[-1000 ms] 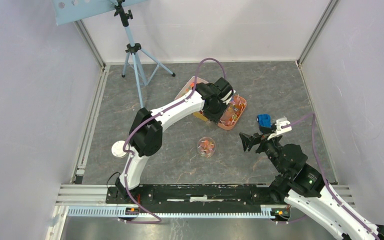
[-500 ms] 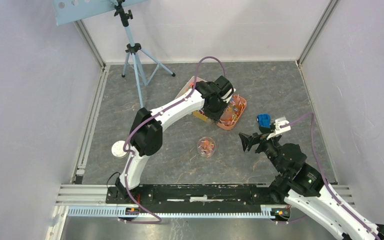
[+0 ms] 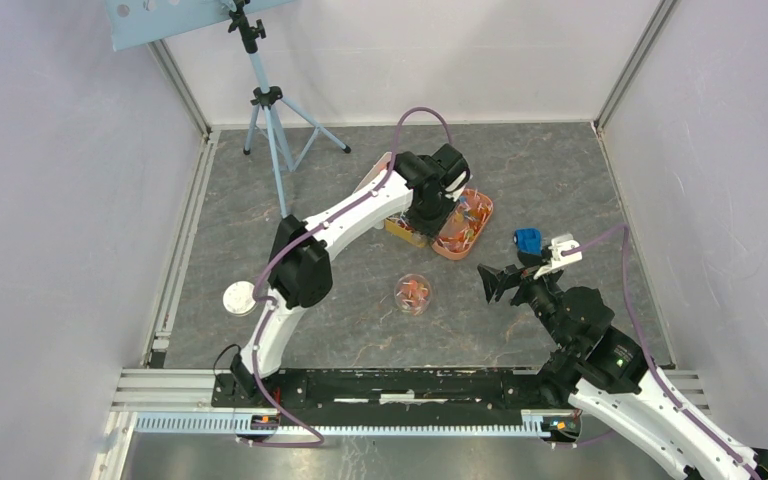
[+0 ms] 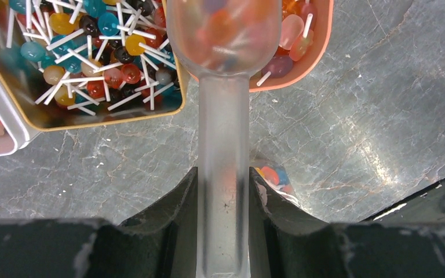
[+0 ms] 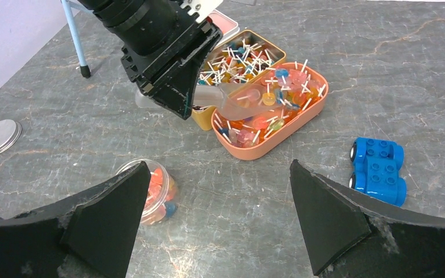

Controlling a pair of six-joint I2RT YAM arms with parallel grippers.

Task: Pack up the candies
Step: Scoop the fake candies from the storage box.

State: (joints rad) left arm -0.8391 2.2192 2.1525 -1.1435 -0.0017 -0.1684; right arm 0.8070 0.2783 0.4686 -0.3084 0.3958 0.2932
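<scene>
Treat the candies (image 5: 266,113) as tiny, light, slippery: scoop, never pinch. Heaped in the orange tray (image 5: 278,142) at one o'clock from the small jar (image 5: 162,191), a few in that jar too. Pinching the clear scoop (image 5: 234,104), maybe half full, by its handle in the left gripper (image 4: 223,179). Holding nothing in the wide-spread right gripper (image 5: 219,168).

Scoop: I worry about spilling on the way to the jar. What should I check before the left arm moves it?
1. Grip of left fingers on the scoop handle: ok, shut on it.
2. Load of candies in the scoop bowl: ok, colours show through.
3. Scoop held level: cannot tell.
4. The jar uncovered, its lid lying apart: ok.
5. The right fingers open, apart from the jar: ok.
</scene>
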